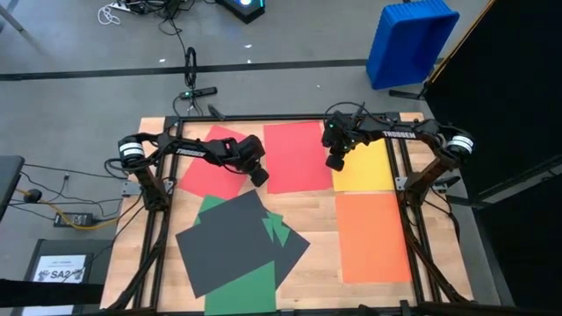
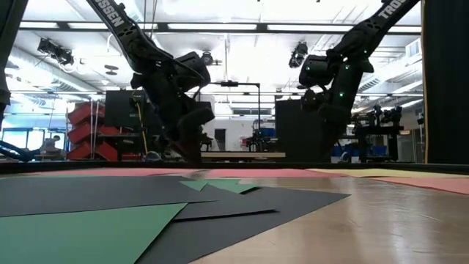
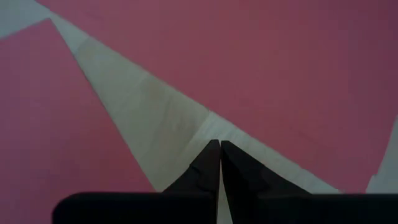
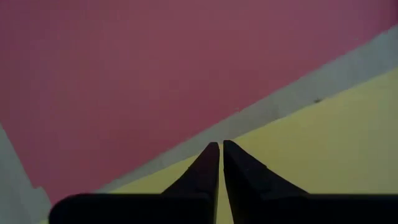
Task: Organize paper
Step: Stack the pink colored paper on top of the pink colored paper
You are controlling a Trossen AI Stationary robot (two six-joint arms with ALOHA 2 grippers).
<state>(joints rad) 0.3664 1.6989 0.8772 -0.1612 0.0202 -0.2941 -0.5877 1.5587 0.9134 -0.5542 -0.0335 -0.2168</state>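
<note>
Here both claws are pinched shut and empty: left claw (image 1: 260, 178) between red sheets (image 1: 299, 154), right claw (image 1: 335, 163) beside the yellow sheet (image 1: 369, 171).

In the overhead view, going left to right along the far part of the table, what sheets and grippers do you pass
Tilted red sheet → left gripper, shut → square red sheet → right gripper, shut → yellow sheet.

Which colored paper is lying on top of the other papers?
The big dark grey sheet. It lies tilted across the green sheets at the table's near left, covering parts of them, while the orange sheet lies alone on bare wood.
</note>
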